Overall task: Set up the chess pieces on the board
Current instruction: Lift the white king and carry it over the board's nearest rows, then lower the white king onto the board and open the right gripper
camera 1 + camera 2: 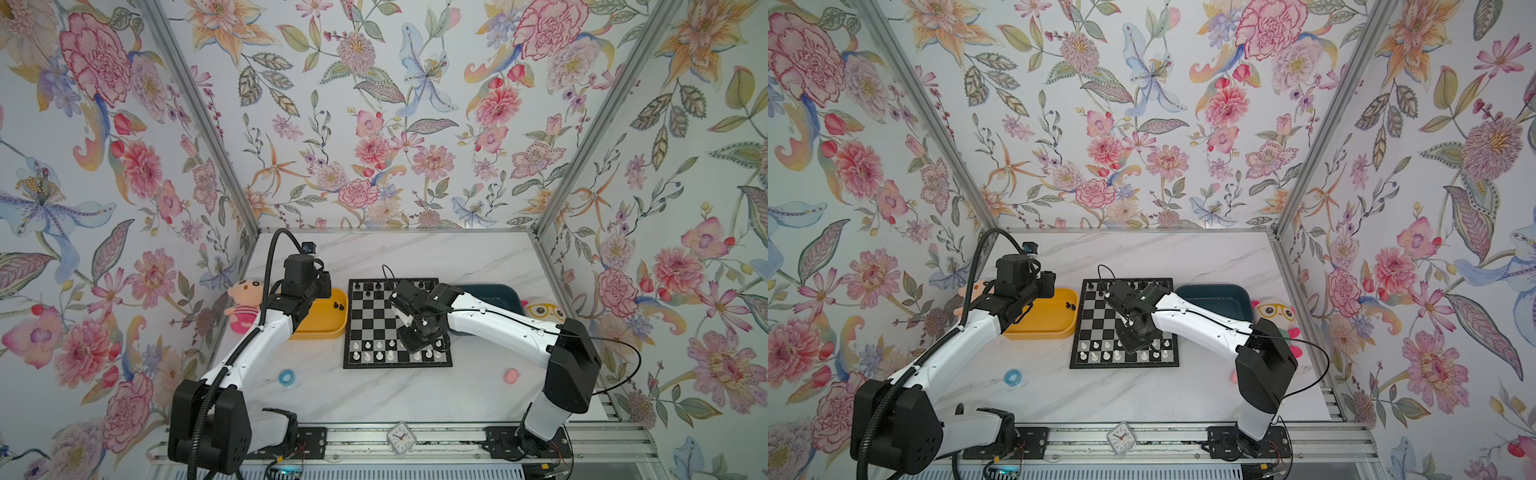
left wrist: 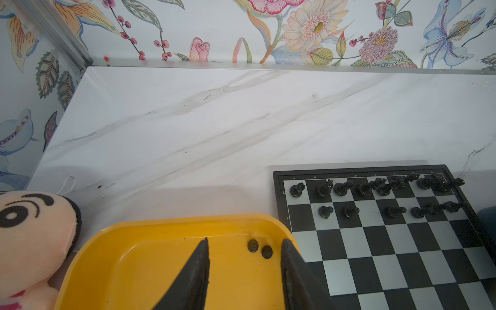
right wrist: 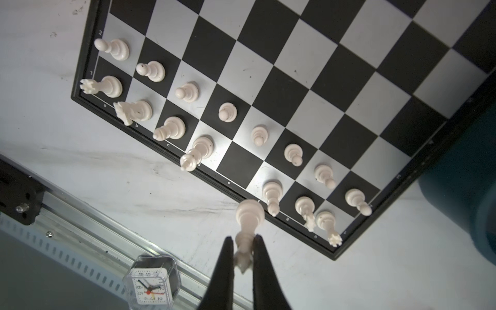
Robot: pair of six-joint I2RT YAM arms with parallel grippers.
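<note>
The board [image 1: 374,320] is nearly set. Left of it, over the yellow tray [image 2: 161,241], my left gripper [image 2: 245,240] hangs part-open and empty. At its near edge my right gripper [image 3: 243,237] pinches a white piece [image 3: 249,214], which I judge needs lowering upright onto the bare e1 square [image 3: 239,161]. The border shows file letters and the ranks 1, 2, 7, 8.

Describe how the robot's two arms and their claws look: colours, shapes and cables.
Both the left arm and the right arm have smooth white shells between bulky black joints. A ribbed black hose runs along the left one; a thin black cable loops beside the right. The left claw and right claw each have two black fingers tapering to narrow tips.
</note>
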